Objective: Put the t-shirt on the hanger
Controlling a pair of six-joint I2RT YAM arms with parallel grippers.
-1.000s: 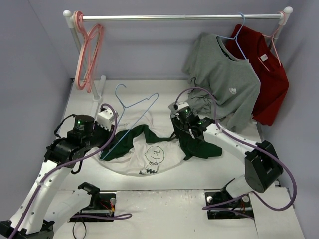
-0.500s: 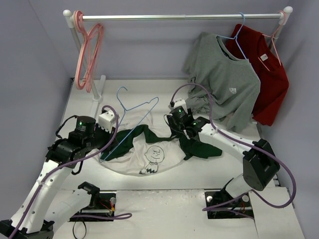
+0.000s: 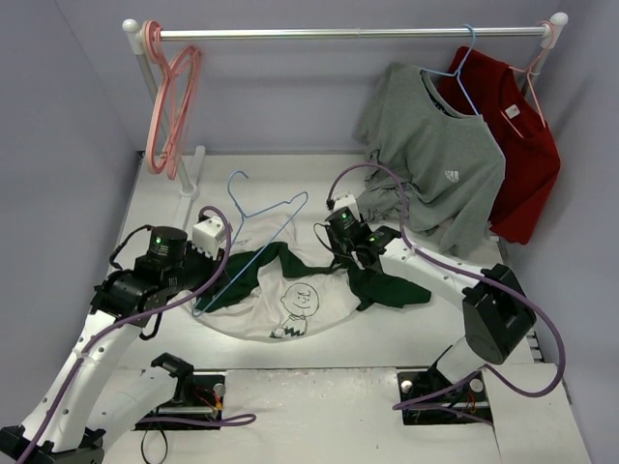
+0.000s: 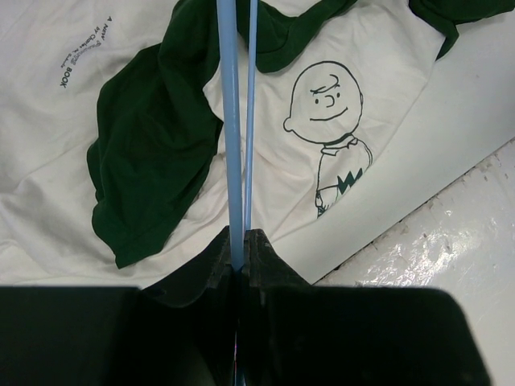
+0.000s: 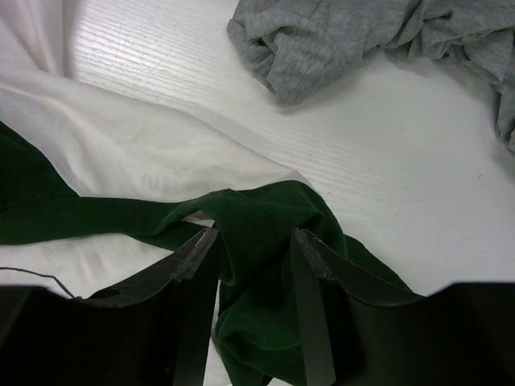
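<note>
The off-white t-shirt point(image 3: 290, 295) with dark green sleeves lies crumpled on the table, its cartoon face point(image 4: 326, 100) turned up. Across its left sleeve runs the light-blue hanger point(image 3: 253, 220), hook pointing to the back. My left gripper point(image 3: 198, 285) is shut on the hanger's lower end; the two thin blue wires point(image 4: 235, 121) run straight out from between the closed jaws of that gripper point(image 4: 239, 235). My right gripper point(image 3: 340, 253) is down at the shirt's right shoulder. That gripper point(image 5: 253, 233) stands open, with a raised fold of green fabric point(image 5: 257, 213) between its fingers.
A rail point(image 3: 338, 34) spans the back, with pink hangers point(image 3: 169, 106) at its left end. On its right hang a grey t-shirt point(image 3: 440, 164) and a red t-shirt point(image 3: 527, 145). The grey shirt's hem point(image 5: 338, 36) rests on the table just beyond my right gripper.
My right gripper has barely moved from the green fold at the shoulder. The left arm and hanger have barely shifted.
</note>
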